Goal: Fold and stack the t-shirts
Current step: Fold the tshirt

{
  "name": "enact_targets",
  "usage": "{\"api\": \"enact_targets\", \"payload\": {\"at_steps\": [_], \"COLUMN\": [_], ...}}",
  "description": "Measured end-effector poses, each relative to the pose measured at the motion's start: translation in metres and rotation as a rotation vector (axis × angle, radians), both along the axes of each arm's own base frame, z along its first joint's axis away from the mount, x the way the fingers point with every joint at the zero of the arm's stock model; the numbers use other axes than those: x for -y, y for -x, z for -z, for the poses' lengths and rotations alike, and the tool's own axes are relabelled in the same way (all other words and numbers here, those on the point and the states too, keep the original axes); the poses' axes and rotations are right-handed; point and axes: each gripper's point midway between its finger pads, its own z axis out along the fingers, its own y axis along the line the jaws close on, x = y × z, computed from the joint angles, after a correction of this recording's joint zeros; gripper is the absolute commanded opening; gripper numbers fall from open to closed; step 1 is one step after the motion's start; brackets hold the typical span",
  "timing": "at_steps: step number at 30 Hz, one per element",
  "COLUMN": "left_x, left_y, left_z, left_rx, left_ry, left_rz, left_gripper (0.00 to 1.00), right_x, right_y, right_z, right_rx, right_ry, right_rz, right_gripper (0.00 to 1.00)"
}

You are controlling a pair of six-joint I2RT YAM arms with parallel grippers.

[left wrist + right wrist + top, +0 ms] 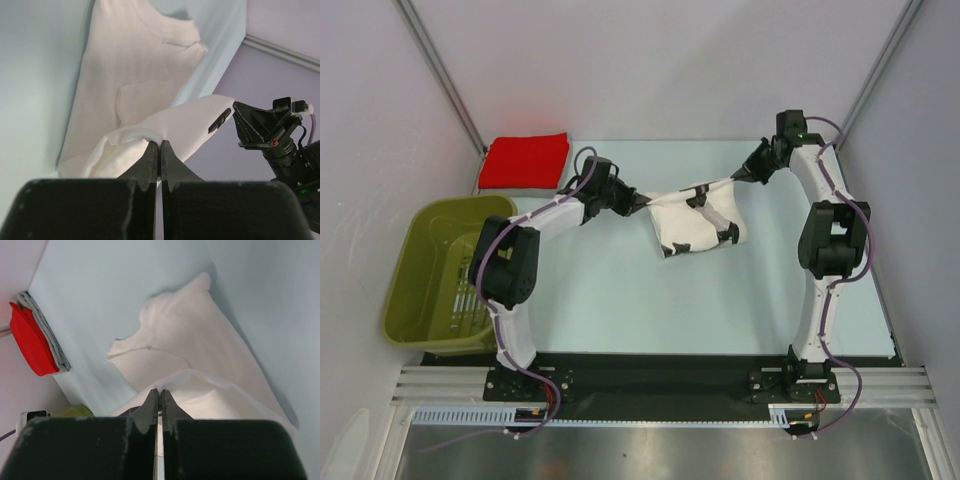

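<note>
The white t-shirt (695, 222) with black printed shapes hangs stretched between my two grippers above the middle of the pale table, its lower part resting on the surface. My left gripper (638, 203) is shut on its left edge; in the left wrist view the cloth (150, 85) bunches at the closed tips (159, 145). My right gripper (744, 174) is shut on the right edge, where the white cloth (200, 345) rises to the pinched tips (159, 392). A folded red t-shirt (526, 160) lies at the table's back left corner, also in the right wrist view (30, 340).
An olive-green plastic basket (415, 255) stands off the table's left edge beside the left arm. Under the red t-shirt, a grey folded cloth (47, 335) shows. The enclosure's walls and metal posts close in the back and sides.
</note>
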Motion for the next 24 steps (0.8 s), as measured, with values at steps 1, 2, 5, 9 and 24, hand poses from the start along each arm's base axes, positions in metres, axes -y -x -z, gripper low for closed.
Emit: {"api": "enact_targets", "payload": {"at_steps": [1, 2, 5, 9, 24], "left_x": [-0.002, -0.002, -0.003, -0.003, -0.014], "left_y": [-0.006, -0.011, -0.024, -0.035, -0.074], "left_z": [0.0, 0.0, 0.004, 0.016, 0.03], "left_rx": [0.004, 0.008, 0.009, -0.005, -0.007], "left_ry": [0.002, 0.005, 0.01, 0.006, 0.018], "left_rz": [-0.007, -0.012, -0.018, -0.023, -0.059], "left_gripper": [0.0, 0.0, 0.0, 0.0, 0.0], "right_x": [-0.001, -0.002, -0.004, -0.005, -0.014], "right_y": [-0.005, -0.01, -0.021, -0.031, -0.064], "right_z": [-0.002, -0.003, -0.007, 0.002, 0.03], "right_rx": [0.01, 0.019, 0.042, 0.039, 0.048], "right_ry": [-0.005, -0.009, -0.016, -0.025, -0.098], "right_rz": [-0.003, -0.006, -0.011, -0.013, 0.004], "right_gripper": [0.0, 0.0, 0.0, 0.0, 0.0]}}
